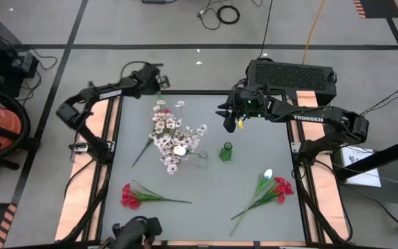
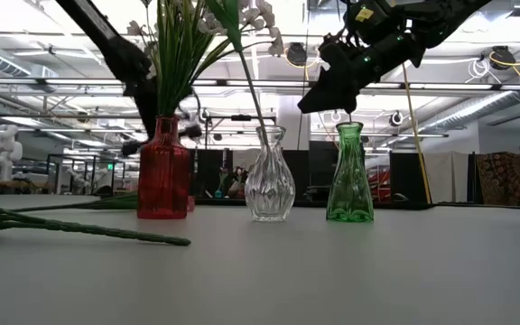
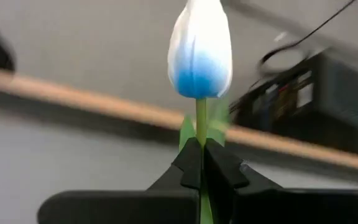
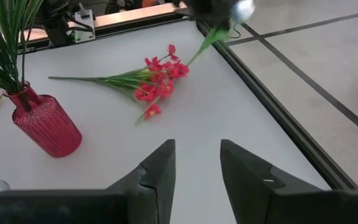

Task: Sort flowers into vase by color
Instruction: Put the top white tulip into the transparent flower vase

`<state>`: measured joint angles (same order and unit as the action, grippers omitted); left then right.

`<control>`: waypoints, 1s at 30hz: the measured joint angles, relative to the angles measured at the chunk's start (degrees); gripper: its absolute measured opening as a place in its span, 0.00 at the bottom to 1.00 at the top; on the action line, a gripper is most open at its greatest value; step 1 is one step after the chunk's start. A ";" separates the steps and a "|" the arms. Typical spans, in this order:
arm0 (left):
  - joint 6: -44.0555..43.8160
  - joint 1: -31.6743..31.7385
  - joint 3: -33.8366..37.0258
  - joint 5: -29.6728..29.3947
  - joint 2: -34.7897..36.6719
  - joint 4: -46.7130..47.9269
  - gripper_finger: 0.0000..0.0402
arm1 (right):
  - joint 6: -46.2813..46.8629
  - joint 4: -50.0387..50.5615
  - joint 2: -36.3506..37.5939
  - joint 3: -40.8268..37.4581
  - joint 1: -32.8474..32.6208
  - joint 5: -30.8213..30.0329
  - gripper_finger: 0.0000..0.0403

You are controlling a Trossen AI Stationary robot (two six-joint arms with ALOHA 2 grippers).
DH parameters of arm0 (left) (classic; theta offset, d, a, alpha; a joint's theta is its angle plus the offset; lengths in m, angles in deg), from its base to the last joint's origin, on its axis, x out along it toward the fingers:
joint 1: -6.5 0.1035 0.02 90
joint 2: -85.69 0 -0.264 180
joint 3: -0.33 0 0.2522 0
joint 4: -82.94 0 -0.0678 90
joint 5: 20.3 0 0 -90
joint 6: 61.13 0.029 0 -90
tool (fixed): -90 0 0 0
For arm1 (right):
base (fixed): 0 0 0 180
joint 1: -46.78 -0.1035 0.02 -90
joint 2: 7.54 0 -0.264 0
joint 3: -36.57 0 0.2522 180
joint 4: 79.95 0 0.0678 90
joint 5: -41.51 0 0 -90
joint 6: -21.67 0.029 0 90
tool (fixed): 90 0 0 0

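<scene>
Two dark fingers of the left gripper (image 3: 201, 149) are pressed together on the thin green stem of a white tulip bud (image 3: 200, 53). The pinch sits just below the bloom. In the left wrist view the bud stands upright above the fingertips, in the upper middle of the frame, and the stem runs down between the fingers to the bottom edge. In the high view this gripper (image 1: 138, 229) sits at the upper left, by the top edge of the table (image 1: 254, 138).

The right gripper (image 1: 228, 114) hangs over the upper middle of the table. Its fingers are spread with nothing between them (image 4: 197, 155). In the low view it is at the upper right (image 2: 328, 90), above the green vase (image 2: 349, 176).

Three vases stand in a row in the low view: a red vase (image 2: 163, 171) left of centre, a clear vase (image 2: 269, 181) at centre, and the green one to its right. Pinkish-white sprigs (image 1: 171, 131) fill the red vase.

One red sprig (image 1: 133, 196) lies flat at the lower left of the high view. More red blooms (image 1: 278, 188) lie at the lower right, with another white bud (image 1: 268, 174) beside them.
</scene>
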<state>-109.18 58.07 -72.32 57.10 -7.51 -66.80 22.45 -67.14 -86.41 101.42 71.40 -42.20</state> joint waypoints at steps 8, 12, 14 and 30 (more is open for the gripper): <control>10.94 1.31 -0.08 -0.37 13.90 -9.90 0.02 | 0.01 -0.02 0.00 0.00 0.00 -0.03 0.29; 18.00 1.29 -0.97 -0.11 19.93 -12.86 0.02 | 0.02 -0.06 0.00 0.00 0.00 -0.09 0.29; 21.13 0.96 -1.57 1.42 22.44 -14.61 0.02 | 0.04 -0.27 -0.01 0.00 0.00 -0.09 0.29; 32.30 -9.05 -16.05 27.18 29.30 -27.48 0.03 | 3.11 -2.21 10.27 12.16 -3.55 -0.78 0.29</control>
<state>-76.88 49.02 -88.37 84.28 21.79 -94.28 25.56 -69.34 -76.13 113.58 67.85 -42.98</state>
